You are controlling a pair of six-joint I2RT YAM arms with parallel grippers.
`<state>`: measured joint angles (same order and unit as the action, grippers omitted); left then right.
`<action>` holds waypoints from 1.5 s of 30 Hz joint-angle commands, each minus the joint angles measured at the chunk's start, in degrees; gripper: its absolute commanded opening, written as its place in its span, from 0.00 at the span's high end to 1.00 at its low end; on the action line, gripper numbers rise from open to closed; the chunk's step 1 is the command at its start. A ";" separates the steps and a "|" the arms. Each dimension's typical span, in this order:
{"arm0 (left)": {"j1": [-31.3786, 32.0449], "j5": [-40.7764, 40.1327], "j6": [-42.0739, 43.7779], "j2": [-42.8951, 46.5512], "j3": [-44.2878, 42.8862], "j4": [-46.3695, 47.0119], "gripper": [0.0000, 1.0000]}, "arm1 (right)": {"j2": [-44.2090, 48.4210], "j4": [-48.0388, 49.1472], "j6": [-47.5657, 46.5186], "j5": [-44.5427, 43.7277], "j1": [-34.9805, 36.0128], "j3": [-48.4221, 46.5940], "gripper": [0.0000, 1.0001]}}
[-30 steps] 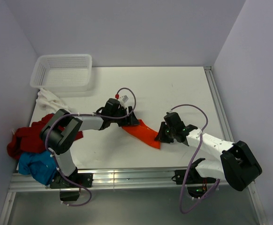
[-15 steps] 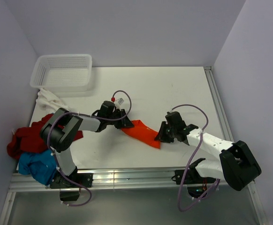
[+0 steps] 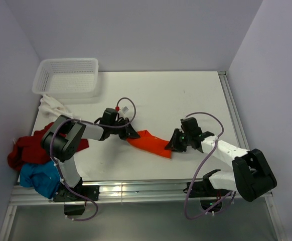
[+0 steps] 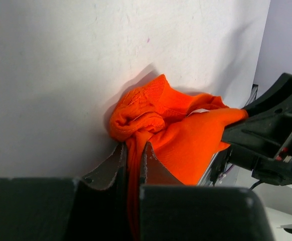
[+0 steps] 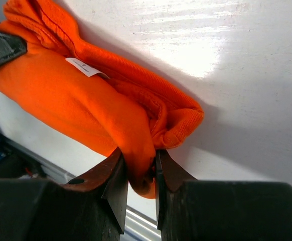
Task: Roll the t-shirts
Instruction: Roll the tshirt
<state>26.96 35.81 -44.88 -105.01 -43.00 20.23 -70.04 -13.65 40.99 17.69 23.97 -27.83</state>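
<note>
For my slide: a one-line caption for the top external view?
Both arms' jaws clamp opposite ends of the orange t-shirt on the table; more shirts heaped left.

1. The orange shirt (image 3: 148,142) is lying bunched up in a long, thin roll near the middle of the table (image 3: 186,95). It is slanting down to the right, and both its ends are being pinched.
2. The dark red shirt (image 3: 25,148), the blue shirt (image 3: 40,176) and the white shirt (image 3: 53,107) are sitting crumpled together at the left edge.

One orange t-shirt (image 3: 148,143), three other t-shirts, red (image 3: 25,150), blue (image 3: 40,176), white (image 3: 53,106), one basket (image 3: 65,92), two arms (image 3: 88,131) (image 3: 226,150)
</note>
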 commanded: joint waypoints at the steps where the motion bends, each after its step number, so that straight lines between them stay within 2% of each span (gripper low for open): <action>1: -3.49 -4.52 2.96 2.26 4.15 -7.75 1.00 | -1.68 -10.34 -3.55 -2.85 -4.36 1.03 1.00; 3: -3.67 -4.96 2.61 4.45 4.94 -8.54 1.00 | -2.38 -9.99 -3.99 -2.14 -4.98 1.12 1.00; 5: -3.67 -5.14 1.82 6.91 6.35 -8.28 0.80 | -2.73 -9.91 -4.51 -1.70 -5.07 0.94 1.00; 6: -3.67 -5.23 1.47 7.80 6.96 -7.93 0.66 | -3.08 -9.56 -4.78 -1.44 -5.07 0.85 1.00; 7: -3.67 -5.23 1.20 8.59 7.75 -7.49 0.44 | -3.43 -9.12 -4.87 -1.17 -5.07 0.68 1.00; 10: -3.67 -6.81 1.55 9.57 6.19 -8.27 0.31 | -4.40 -8.33 -5.31 -0.29 -4.98 0.76 1.00; 19: -3.76 -7.43 3.40 1.92 -2.86 -10.82 0.33 | -4.23 -7.71 -5.57 0.32 -4.89 0.94 1.00; 22: -3.49 -7.07 6.02 -0.63 -5.59 -12.92 0.36 | -4.49 -7.88 -5.57 0.24 -4.89 0.77 1.00; 26: -2.09 -5.93 9.10 -0.81 -6.92 -14.42 0.35 | -4.49 -7.88 -5.57 0.24 -4.89 0.76 1.00; 29: -0.43 -7.42 11.65 -1.07 -8.23 -17.57 0.35 | -4.49 -8.06 -5.48 0.24 -4.89 0.76 1.00; 39: 7.40 -18.93 17.81 -2.30 -12.80 -28.22 0.42 | -4.40 -8.06 -5.40 0.15 -4.81 0.94 1.00; 41: 8.72 -21.13 18.16 -3.18 -13.16 -28.93 0.45 | -4.31 -8.06 -5.40 0.15 -4.89 0.94 1.00; 44: 10.04 -24.89 18.60 -5.55 -14.82 -32.00 0.68 | -4.40 -8.15 -5.31 0.15 -4.89 0.85 1.00; 45: 10.39 -25.70 18.69 -6.16 -15.61 -32.70 0.79 | -4.40 -8.23 -5.31 0.15 -4.81 0.85 1.00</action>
<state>35.97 18.46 -29.36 -106.45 -58.65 -2.33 -72.75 -15.46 38.22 23.81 19.62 -28.12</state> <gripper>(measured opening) 0.283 0.274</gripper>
